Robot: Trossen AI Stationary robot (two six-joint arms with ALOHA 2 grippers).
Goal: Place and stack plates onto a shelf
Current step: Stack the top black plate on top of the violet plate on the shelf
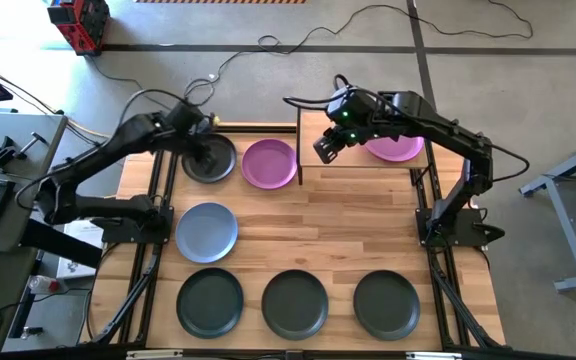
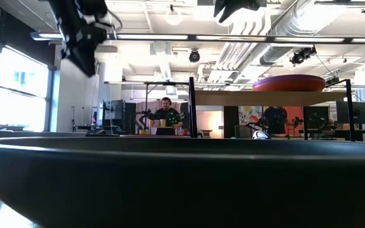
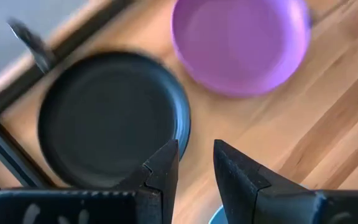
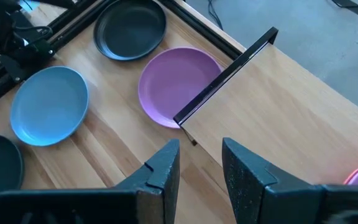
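Note:
My left gripper (image 3: 196, 168) hangs open above the near rim of a dark plate (image 3: 110, 118) at the table's far left (image 1: 209, 158), with nothing between its fingers. A purple plate (image 1: 270, 163) lies flat to the right of the dark one. My right gripper (image 4: 201, 165) is open and empty, high over the left end of the shelf (image 1: 338, 128), a light-wood board framed by black rods (image 4: 225, 78). Another purple plate (image 1: 396, 148) rests on the shelf's right part. A pale blue-grey plate (image 1: 206, 231) lies flat on the table's left middle.
Three dark plates (image 1: 209, 302) (image 1: 295, 303) (image 1: 386, 304) lie in a row along the near edge; one fills the low view's foreground (image 2: 182, 177). Bare planks (image 1: 348, 230) lie between that row and the shelf. A person (image 2: 165, 114) sits far off in the room.

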